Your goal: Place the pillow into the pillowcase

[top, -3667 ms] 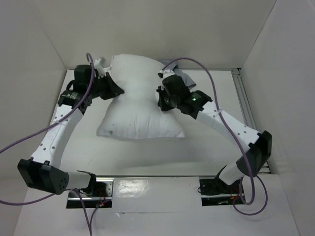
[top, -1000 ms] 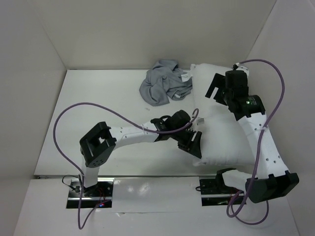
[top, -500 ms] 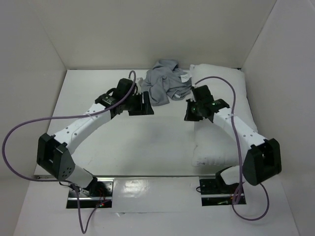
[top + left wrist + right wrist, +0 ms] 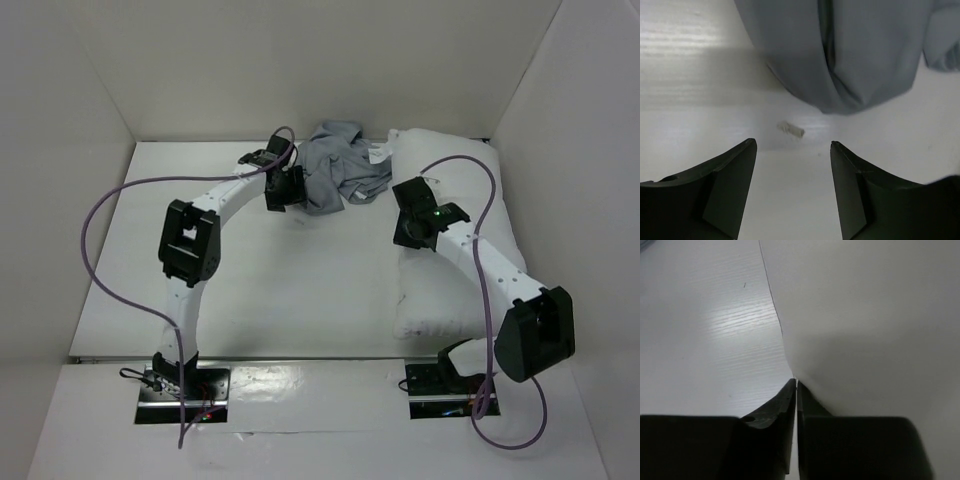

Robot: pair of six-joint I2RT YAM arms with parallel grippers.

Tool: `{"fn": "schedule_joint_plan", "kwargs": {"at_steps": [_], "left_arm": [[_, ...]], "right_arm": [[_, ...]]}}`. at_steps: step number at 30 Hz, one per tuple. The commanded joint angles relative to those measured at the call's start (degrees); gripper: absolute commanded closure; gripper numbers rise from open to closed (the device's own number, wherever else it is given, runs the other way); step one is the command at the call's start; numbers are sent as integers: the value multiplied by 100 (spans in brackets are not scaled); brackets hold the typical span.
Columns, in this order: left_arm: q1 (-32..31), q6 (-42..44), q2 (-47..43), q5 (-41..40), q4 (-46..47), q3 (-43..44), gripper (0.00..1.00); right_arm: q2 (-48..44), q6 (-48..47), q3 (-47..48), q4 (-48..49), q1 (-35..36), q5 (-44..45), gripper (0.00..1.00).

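White table [image 4: 300, 290] bears one pillow [image 4: 435, 300] and one pillowcase [image 4: 335, 165].

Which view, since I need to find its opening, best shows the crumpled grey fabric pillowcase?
The top external view: the whole grey pillowcase shows, bunched beside the plump white pillow. The left wrist view catches only its near folds; the right wrist view shows mostly pillow.
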Motion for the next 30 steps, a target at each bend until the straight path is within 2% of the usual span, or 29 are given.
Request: {"fn": "schedule_joint_plan", "kwargs": {"at_steps": [1, 2, 5, 8, 10, 11, 12, 13, 15, 17, 20, 21, 22, 25, 28, 30], "left_arm": [[35, -84, 548, -209, -264, 813, 27], [-17, -84, 880, -262, -264, 971, 24], [-70, -31, 1409, -262, -430, 1727, 22], [-70, -31, 1946, -86, -431, 2194, 26], [-70, -102, 2009, 88, -370, 2195, 51], [-70, -102, 2009, 89, -370, 2195, 67], [-18, -102, 2009, 142, -370, 2195, 84], [-17, -102, 1939, 194, -370, 2021, 97], [123, -49, 1448, 195, -317, 1739, 100], [210, 13, 983, 72, -255, 1273, 100], [474, 328, -306, 72, -203, 739, 100], [536, 390, -311, 194, -203, 614, 100], [589, 451, -816, 291, -203, 491, 100], [668, 688, -1592, 362, -203, -159, 100], [869, 803, -2480, 362, -273, -731, 100], [923, 882, -3096, 642, -395, -1135, 100]], "right_arm": [[-232, -120, 336, 36, 82, 73, 86], [-232, -191, 337, 36, 83, -111, 79], [-232, -306, 399, 89, 205, -654, 44], [-171, -473, 241, 509, 583, -1262, 40], [-22, -473, 48, 704, 829, -1553, 47], [74, -473, 47, 704, 995, -1606, 53], [302, -368, -14, 704, 1049, -1546, 70], [408, -280, -14, 452, 1050, -1423, 79], [637, 167, -84, 178, 1102, -1029, 91], [691, 597, -163, -322, 989, -221, 100], [595, 1406, -452, -666, 542, 458, 100], [516, 1486, -506, -737, 462, 581, 100], [332, 1548, -507, -737, 409, 808, 100], [102, 1610, -516, -799, 329, 1082, 100], [31, 1172, -392, -475, 329, 882, 100], [145, 778, -165, 102, 478, 172, 93]]}}
